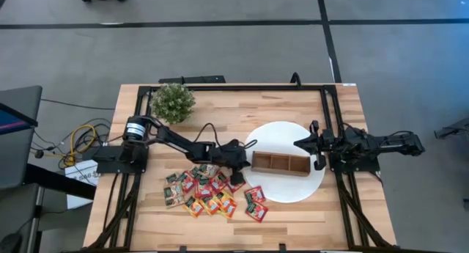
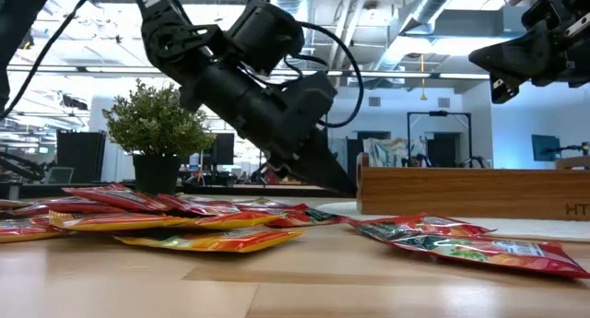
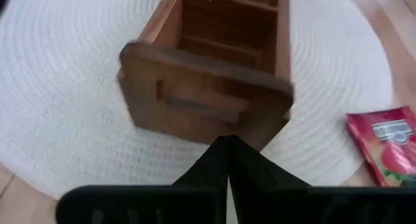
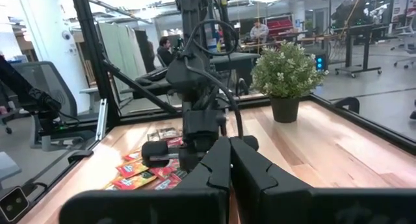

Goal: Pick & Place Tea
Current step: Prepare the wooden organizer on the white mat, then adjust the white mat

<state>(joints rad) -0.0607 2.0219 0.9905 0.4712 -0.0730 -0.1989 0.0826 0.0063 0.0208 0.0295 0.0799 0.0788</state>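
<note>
- Tray (image 1: 281, 163) is the landmark: a brown three-compartment box lying on the white mat (image 1: 289, 191), every compartment that shows looking empty.
- Left gripper (image 1: 251, 145) sits right at the tray's near end, fingers pinched together with nothing between them; the left wrist view shows the closed tips (image 3: 227, 160) pointing at the tray's end wall.
- Tea (image 1: 209, 189) lies in a loose heap on the table just beside the mat, on the left arm's side of the tray; a couple of red sachets (image 1: 255, 203) lie apart from the heap at the mat's edge.
- Right gripper (image 1: 299, 143) waits over the tray's far end, clenched too and carrying nothing.
- Step in hand, as I read it: nothing picked yet, and the left gripper is nudging the tray into place.
- Next move calls for the left arm to swing away from the tray toward the heap, part its fingers, and come down on one sachet's edge.
- Sachets are flat and overlapping, so singling out one looks like the tricky part.
</note>
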